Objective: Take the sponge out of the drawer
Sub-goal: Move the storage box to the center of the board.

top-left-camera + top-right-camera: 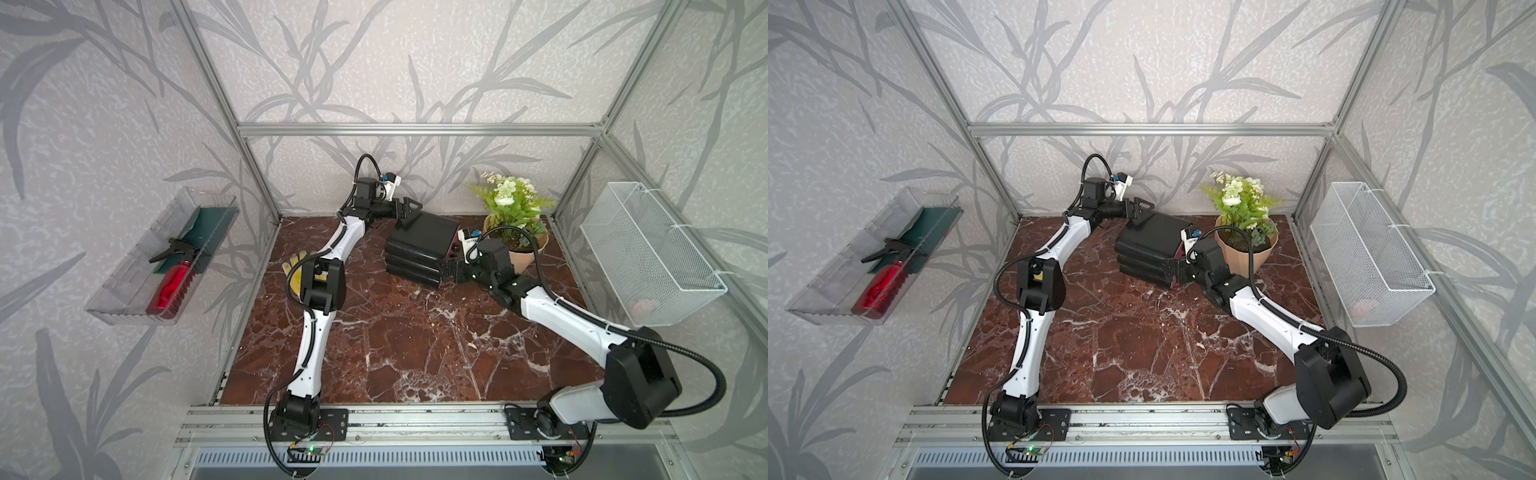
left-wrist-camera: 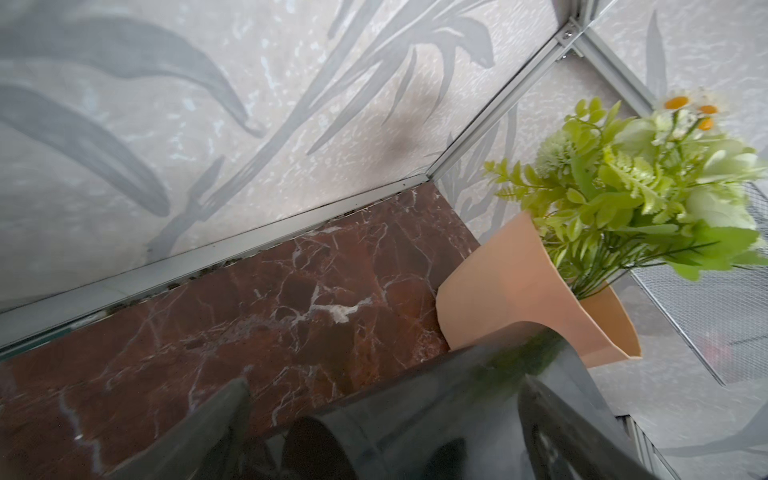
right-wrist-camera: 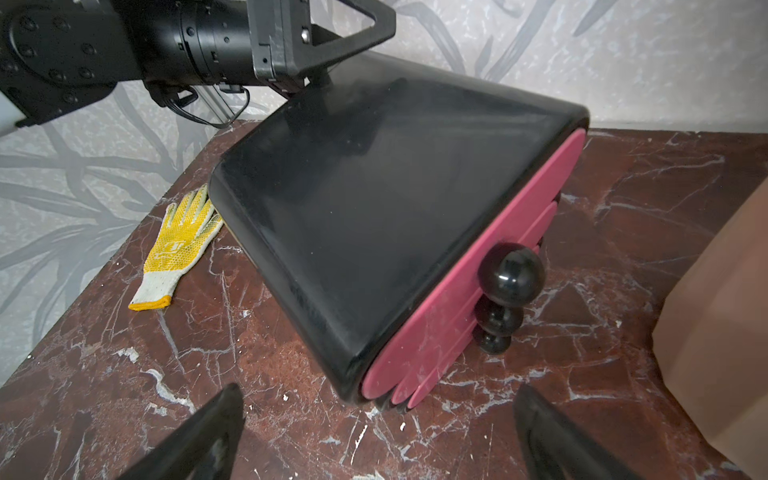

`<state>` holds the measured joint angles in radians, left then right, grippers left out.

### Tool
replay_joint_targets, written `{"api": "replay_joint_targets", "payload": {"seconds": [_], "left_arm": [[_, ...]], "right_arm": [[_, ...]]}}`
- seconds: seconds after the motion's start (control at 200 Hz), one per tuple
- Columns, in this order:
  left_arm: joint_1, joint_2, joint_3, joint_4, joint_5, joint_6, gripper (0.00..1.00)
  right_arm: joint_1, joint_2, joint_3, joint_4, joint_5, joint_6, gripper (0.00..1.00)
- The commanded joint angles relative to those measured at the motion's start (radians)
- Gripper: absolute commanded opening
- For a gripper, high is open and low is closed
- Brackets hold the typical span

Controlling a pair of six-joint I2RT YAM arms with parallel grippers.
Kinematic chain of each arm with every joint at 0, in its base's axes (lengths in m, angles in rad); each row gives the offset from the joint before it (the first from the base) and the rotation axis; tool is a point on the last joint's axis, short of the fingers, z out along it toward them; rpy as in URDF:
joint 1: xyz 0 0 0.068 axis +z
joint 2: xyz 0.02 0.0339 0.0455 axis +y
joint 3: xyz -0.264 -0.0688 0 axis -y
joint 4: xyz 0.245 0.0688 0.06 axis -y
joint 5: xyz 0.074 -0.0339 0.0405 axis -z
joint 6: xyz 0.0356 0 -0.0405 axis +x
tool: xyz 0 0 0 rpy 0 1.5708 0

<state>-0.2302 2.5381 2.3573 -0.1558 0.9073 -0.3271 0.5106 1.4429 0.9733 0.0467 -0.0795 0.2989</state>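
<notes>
The drawer unit is a black chest point(image 1: 419, 245) point(image 1: 1150, 245) at the back of the table. Its pink drawer fronts point(image 3: 478, 257) all look pushed in, each with a black knob point(image 3: 510, 272). The sponge is hidden. My left gripper point(image 1: 409, 214) point(image 1: 1140, 210) point(image 2: 382, 386) is open at the chest's rear top corner, its jaws on either side of that corner point(image 2: 457, 399). My right gripper point(image 1: 442, 272) point(image 1: 1177, 274) point(image 3: 378, 392) hovers open just off the chest's front lower corner, holding nothing, with bare table between its fingers.
A flower pot point(image 1: 523, 249) stands close to the right of the chest. A yellow glove point(image 3: 178, 245) lies on the table to its left. On the right wall hangs a wire basket point(image 1: 648, 257). A clear tray point(image 1: 124, 291) on the left wall holds a red spray bottle point(image 1: 174, 286).
</notes>
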Motion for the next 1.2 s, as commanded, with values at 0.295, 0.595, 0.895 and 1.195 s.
{"api": "replay_joint_targets", "payload": {"seconds": [0.295,0.595,0.895,1.195], "left_arm": [[-0.026,-0.218,-0.386,0.242,0.261,-0.083,0.98],[-0.062,-0.504,-0.85,0.376,0.135,-0.096,0.97],[-0.103,-0.74,-1.081,0.243,-0.123,-0.03,0.98],[-0.139,-0.736,-1.009,0.097,-0.282,0.023,0.98]], "right_arm": [[0.003,0.054,0.014,0.067,-0.098,0.031,0.99],[0.02,-0.033,-0.084,0.078,-0.095,0.052,1.0],[0.024,-0.189,-0.209,0.037,-0.027,0.044,0.99],[-0.032,-0.2,-0.043,-0.095,0.145,-0.058,0.99]]}}
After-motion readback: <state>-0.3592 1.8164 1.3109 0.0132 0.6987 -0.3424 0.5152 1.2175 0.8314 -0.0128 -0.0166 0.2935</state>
